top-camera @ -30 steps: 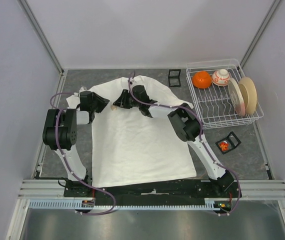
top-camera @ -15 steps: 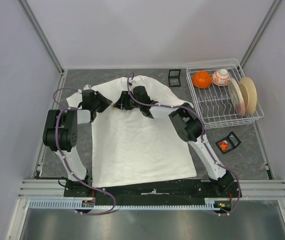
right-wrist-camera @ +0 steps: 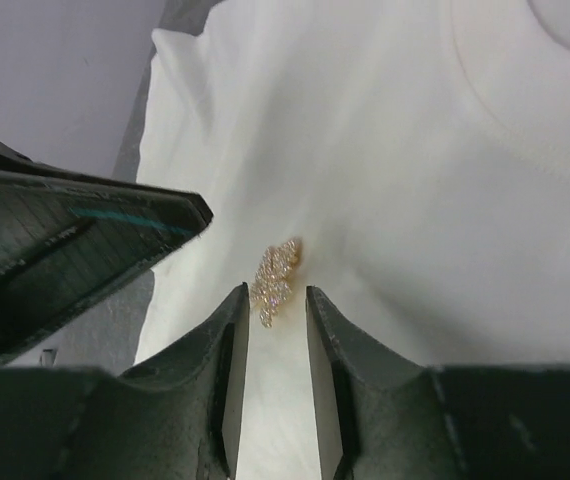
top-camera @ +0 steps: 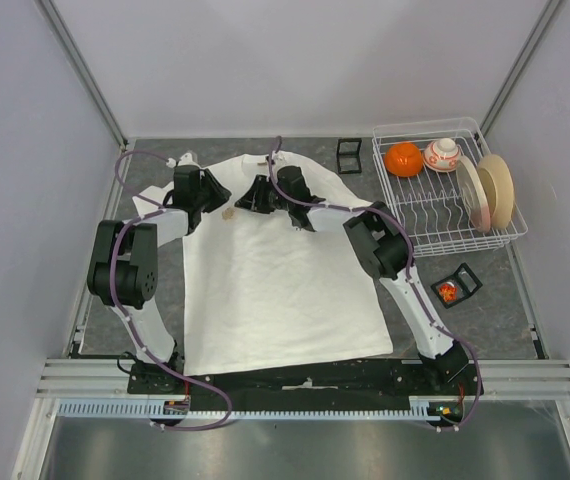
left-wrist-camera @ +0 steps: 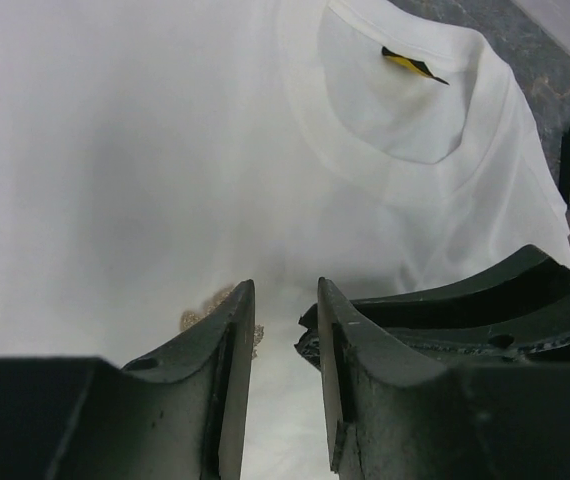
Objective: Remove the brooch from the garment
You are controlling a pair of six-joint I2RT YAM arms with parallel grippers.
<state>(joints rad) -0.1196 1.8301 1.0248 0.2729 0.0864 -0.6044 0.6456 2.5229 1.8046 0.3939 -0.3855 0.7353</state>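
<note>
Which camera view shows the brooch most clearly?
The right wrist view. There the brooch lies whole and sharp on the white garment, at the fingertips of the right tool. The left wrist view shows only part of it, half hidden behind the left tool; the top view shows a small tan speck.

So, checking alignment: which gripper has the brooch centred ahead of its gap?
The right gripper: the brooch lies straight ahead of its open fingers. From the left gripper it sits off-centre, half hidden by one finger.
</note>
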